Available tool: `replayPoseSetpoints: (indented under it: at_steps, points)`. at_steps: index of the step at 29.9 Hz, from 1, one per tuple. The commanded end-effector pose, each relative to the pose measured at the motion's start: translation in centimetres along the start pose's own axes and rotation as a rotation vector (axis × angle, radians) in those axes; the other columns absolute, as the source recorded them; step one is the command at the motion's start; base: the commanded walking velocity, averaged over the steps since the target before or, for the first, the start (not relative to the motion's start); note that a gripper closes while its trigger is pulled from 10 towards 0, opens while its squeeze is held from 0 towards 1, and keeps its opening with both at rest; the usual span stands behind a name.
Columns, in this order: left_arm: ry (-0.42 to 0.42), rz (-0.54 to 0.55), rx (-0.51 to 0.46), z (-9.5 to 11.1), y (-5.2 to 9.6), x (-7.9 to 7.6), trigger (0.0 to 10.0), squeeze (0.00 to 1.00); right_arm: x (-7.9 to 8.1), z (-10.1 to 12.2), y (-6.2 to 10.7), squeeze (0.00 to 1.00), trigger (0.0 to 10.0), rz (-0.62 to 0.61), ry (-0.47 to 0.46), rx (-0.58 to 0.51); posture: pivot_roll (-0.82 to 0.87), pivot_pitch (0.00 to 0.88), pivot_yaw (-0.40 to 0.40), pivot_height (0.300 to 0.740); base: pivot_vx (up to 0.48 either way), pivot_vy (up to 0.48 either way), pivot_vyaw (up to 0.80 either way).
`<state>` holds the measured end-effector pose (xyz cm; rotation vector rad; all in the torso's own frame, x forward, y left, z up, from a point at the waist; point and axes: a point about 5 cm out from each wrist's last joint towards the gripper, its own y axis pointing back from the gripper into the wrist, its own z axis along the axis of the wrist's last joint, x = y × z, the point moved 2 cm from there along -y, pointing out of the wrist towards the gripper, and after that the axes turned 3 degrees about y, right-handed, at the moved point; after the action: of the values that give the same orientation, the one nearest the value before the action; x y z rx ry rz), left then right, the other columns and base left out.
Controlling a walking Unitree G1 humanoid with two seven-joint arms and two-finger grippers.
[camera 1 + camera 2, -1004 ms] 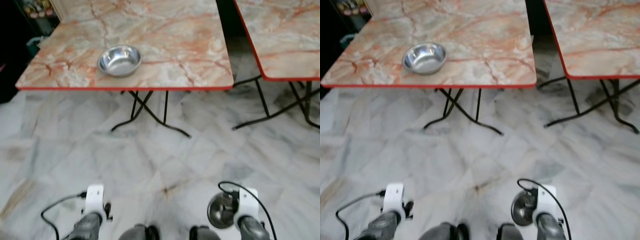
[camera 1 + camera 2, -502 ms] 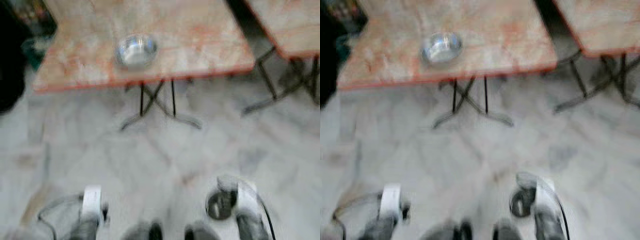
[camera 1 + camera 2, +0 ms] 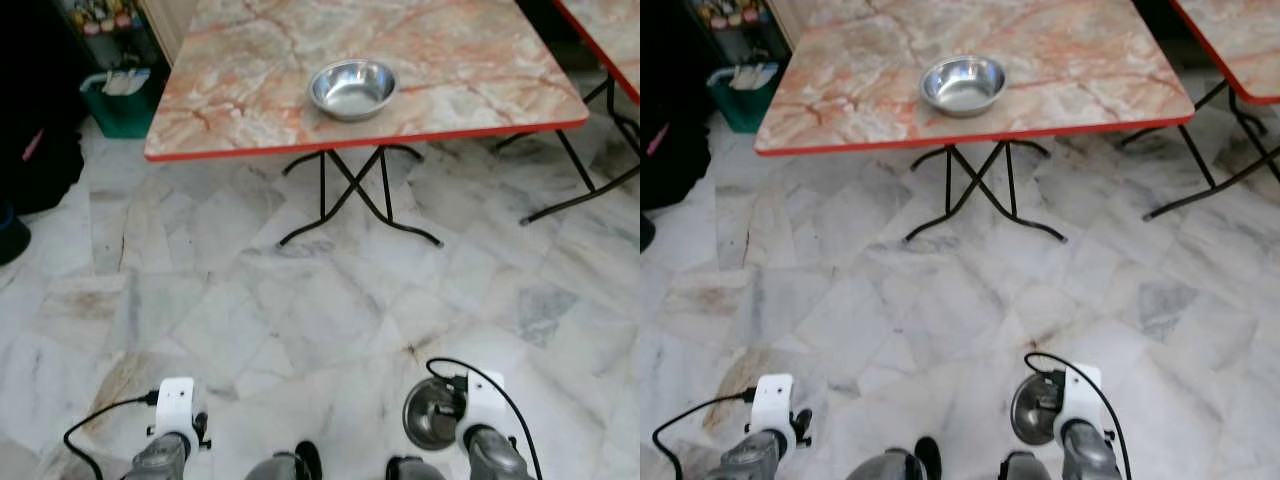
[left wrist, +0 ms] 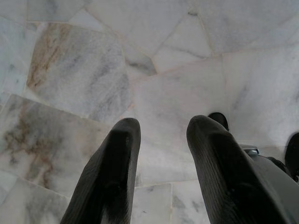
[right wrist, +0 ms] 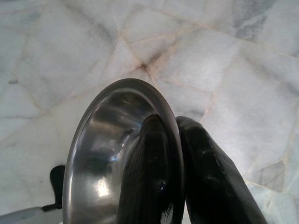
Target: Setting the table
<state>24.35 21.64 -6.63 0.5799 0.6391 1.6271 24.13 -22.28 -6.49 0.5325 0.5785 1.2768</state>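
At the lower left of the head view our left gripper (image 4: 161,154) hangs idle over the marble floor (image 3: 300,320), its two black fingers parted with nothing between them. Toward the upper centre, a steel bowl (image 3: 352,88) already sits on the marble-topped table (image 3: 240,90), near the front edge. At the lower right, our right gripper (image 5: 175,158) is clamped on the rim of a second steel bowl (image 5: 105,154), one finger inside the wall and one outside, the bowl carried tilted, open side up, low over the floor. We judge this bowl light, rigid and not fragile, but its polished metal is slippery, so a pinch on the rim is the sensible hold and needs firm pressure to keep it from swivelling.
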Motion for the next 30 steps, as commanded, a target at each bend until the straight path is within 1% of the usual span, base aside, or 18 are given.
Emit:
replayPoseSetpoints:
  at_steps: [1, 15, 20, 25, 27, 30]
  points:
    - [-0.012, 0.009, 0.033, -1.12, 0.27, 0.56, 10.0, 0.00, 0.24, -0.95, 0.23, 0.00, 10.0, 0.004, -0.010, 0.026, -0.11, 0.203, 0.088, 0.740, 0.262, 0.000, 0.00]
    - [-0.015, 0.012, 0.028, -1.04, 0.26, 0.52, 10.0, 0.00, 0.29, -0.94, 0.24, 0.00, 10.0, 0.007, -0.013, 0.022, -0.11, 0.209, 0.085, 0.740, 0.358, 0.000, 0.00]
    - [-0.014, 0.009, 0.022, -0.82, 0.20, 0.40, 10.0, 0.00, 0.63, -1.10, 0.30, 0.00, 10.0, 0.015, -0.016, 0.023, -0.11, 0.204, 0.084, 0.740, 0.422, 0.000, 0.00]
    - [-0.016, 0.008, 0.019, -0.65, 0.13, 0.17, 10.0, 0.00, 0.88, -1.18, 0.35, 0.00, 10.0, 0.032, 0.021, 0.018, -0.11, 0.203, 0.085, 0.740, 0.428, 0.000, 0.00]
    - [-0.015, 0.007, 0.018, -0.62, 0.12, 0.12, 10.0, 0.00, 0.87, -1.14, 0.35, 0.00, 10.0, 0.031, 0.024, 0.016, -0.11, 0.203, 0.085, 0.740, 0.428, 0.000, 0.64]
    - [-0.015, 0.007, 0.017, -0.63, 0.13, 0.08, 10.0, 0.00, 0.79, -1.20, 0.36, 0.00, 10.0, 0.024, -0.001, 0.019, -0.11, 0.202, 0.086, 0.740, 0.428, 0.000, 0.40]
